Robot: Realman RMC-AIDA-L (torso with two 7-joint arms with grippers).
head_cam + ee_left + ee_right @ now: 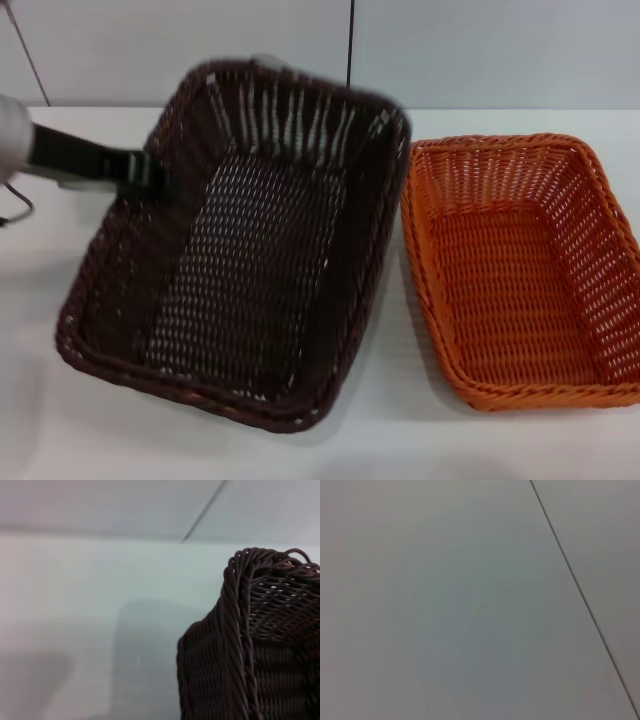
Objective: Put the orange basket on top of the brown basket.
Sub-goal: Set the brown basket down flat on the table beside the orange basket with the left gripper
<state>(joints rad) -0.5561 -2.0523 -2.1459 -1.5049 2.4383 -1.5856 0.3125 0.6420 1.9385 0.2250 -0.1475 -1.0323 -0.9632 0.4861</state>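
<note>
Left gripper [150, 175] pinched brown basket [240, 250] rim at 9 o'clock, basket tilted | orange basket [520, 270] sat at 3 o'clock, untouched | advice: level brown first | right gripper unseen.

There were two baskets. One was the brown basket [240, 250], and one was the orange basket [520, 270]. They were the same kind of woven basket, just in two colors. I could see one gripper [150, 178], the left gripper, at the rim of the brown one. I saw one table.
</note>
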